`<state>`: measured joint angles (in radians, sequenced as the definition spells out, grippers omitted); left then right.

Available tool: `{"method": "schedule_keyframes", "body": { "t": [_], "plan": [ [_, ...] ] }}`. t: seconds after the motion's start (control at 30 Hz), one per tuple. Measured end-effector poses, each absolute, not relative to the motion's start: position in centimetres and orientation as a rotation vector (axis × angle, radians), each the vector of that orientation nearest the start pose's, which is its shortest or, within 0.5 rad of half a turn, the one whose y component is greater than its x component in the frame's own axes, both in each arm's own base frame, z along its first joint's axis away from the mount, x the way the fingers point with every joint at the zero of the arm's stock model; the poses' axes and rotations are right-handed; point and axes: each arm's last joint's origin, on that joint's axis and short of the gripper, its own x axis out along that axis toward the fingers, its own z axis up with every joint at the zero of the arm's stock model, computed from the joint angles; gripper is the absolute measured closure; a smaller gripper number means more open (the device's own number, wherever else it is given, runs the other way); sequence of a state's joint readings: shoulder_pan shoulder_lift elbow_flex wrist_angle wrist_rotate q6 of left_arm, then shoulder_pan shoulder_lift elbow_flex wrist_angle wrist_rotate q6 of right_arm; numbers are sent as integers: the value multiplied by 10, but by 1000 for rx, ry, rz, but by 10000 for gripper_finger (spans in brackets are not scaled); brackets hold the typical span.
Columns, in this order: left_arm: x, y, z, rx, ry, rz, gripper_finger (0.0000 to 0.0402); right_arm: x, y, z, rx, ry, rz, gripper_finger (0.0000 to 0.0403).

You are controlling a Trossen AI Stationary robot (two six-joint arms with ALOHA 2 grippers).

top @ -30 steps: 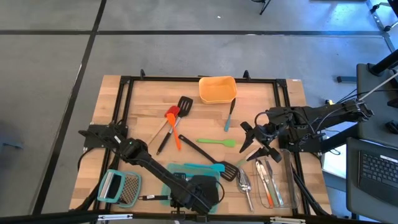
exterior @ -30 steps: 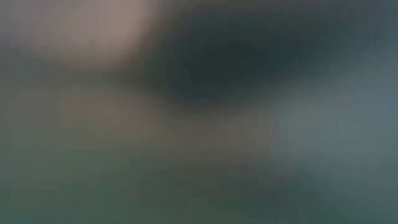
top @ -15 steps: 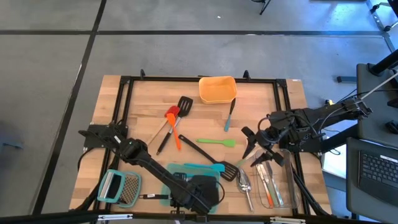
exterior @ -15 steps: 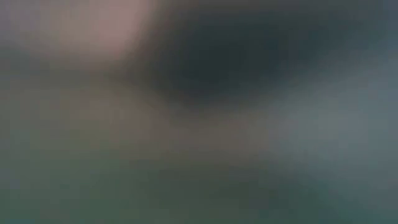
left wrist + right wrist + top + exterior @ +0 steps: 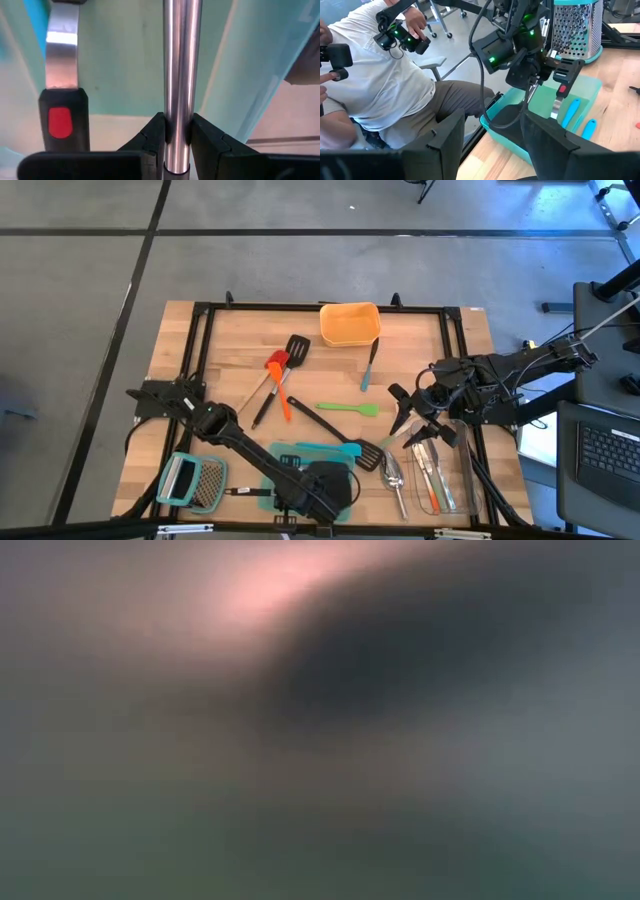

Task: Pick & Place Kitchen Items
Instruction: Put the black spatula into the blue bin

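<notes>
My left gripper [image 5: 177, 132] hangs at the table's near edge over the teal container [image 5: 285, 452], shut on a slim silver utensil shaft [image 5: 529, 95]. In that container lie a black-handled tool with a red spot [image 5: 61, 120] and blue-handled utensils [image 5: 570, 112]. My right gripper [image 5: 410, 418] hovers open, holding nothing, at the right, beside the clear container [image 5: 462, 480]. Loose on the wood lie a red turner [image 5: 277, 362], black turners [image 5: 296, 348], a green spatula [image 5: 350, 408], a teal spatula [image 5: 370, 366] and a silver spoon [image 5: 393, 475]. My left gripper pinches the round silver shaft [image 5: 177, 115] between its two fingers [image 5: 150, 137]. They come from above, pointing steeply down, and the shaft runs across the way they point. It lies nearly level, over the teal container.
An orange container [image 5: 350, 323] stands at the far edge. A metal grater [image 5: 195, 480] lies at the near left. The clear container holds cutlery. A seated person [image 5: 385, 85] is beyond the near edge. The low view shows only blur.
</notes>
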<state>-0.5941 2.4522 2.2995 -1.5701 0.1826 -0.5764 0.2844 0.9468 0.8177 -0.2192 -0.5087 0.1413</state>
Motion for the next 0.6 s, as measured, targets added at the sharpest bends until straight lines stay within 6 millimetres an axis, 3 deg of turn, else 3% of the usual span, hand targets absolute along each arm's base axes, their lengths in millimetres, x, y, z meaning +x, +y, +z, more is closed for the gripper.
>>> {"method": "schedule_keyframes", "body": {
  "t": [0.27,0.6],
  "plan": [
    [371,-260,181,-70,1901,-45,340,192,71,314,173,411,758,206],
    [372,-260,181,-67,1888,-41,285,192,71,314,173,411,758,206]
  ]
}}
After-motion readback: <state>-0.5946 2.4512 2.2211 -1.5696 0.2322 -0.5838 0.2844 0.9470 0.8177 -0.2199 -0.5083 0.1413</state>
